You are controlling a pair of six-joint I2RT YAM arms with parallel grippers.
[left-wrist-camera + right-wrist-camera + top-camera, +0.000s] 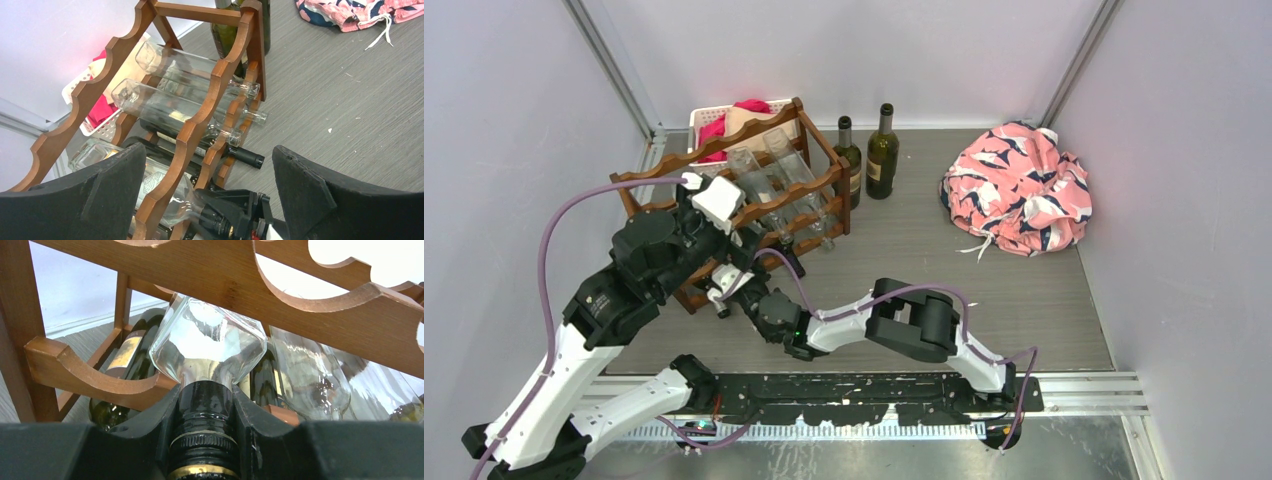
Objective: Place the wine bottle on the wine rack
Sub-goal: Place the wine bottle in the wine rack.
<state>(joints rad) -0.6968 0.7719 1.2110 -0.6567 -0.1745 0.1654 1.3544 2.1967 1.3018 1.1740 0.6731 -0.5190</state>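
The wine rack [814,188] of reddish-brown wood with scalloped rails stands at the back left, also in the left wrist view [200,125] and the right wrist view [225,280]. My right gripper [204,395] is shut on the black-capped neck of a clear wine bottle [210,345]. The bottle's body reaches into a lower tier, between the rails. In the top view that gripper [729,290] sits at the rack's near front corner. My left gripper [207,160] hangs open above the rack's front rail with nothing between its fingers; in the top view it [724,235] is over the middle of the rack's front.
Several clear bottles [165,107] and dark bottles [125,370] lie in the rack. Two dark bottles [849,160] [883,152] stand upright just right of it. A white slotted basket [709,118] holding red cloth is behind the rack. A pink patterned cloth [1019,190] lies at the back right.
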